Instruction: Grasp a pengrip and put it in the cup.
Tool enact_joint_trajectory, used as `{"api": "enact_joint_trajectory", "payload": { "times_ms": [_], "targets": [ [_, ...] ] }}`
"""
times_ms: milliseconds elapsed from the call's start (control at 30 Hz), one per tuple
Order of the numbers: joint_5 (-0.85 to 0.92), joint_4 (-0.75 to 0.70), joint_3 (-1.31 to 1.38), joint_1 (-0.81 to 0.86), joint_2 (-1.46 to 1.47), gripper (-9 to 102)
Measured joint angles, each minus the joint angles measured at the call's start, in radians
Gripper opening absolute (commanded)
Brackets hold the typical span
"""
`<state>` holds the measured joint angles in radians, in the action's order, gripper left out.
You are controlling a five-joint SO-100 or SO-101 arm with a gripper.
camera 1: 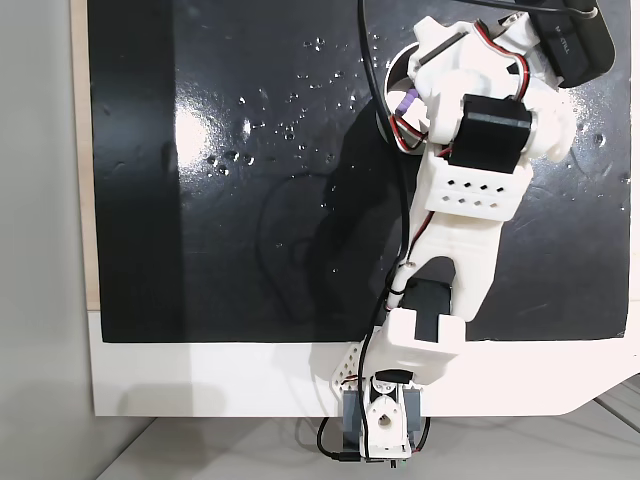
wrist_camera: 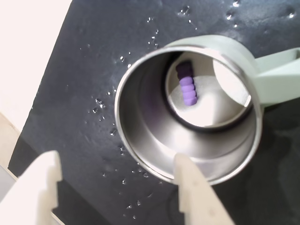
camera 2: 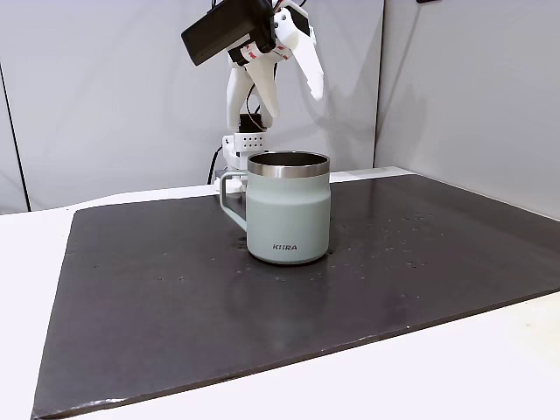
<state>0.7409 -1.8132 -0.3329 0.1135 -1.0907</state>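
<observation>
In the wrist view the gripper [wrist_camera: 117, 187] hangs above the cup [wrist_camera: 140, 136], its two white fingers spread wide apart and holding nothing. The pengrip [wrist_camera: 187, 86] lies on the cup's pale floor, and the pale-green handle [wrist_camera: 276, 77] juts right.

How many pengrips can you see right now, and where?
1. The pengrip lies on the bottom of the cup, seen in the wrist view. In a fixed view the arm covers part of the mat, so others could be hidden.

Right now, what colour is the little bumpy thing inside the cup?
Purple. The pengrip lies on the cup's pale bottom, clearest in the wrist view.
</observation>
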Motion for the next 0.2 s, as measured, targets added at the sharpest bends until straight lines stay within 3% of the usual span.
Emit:
{"api": "enact_joint_trajectory", "payload": {
  "times_ms": [200],
  "targets": [
    [0.0, 0.0, 0.0, 0.0, 0.0, 29]
  ]
}}
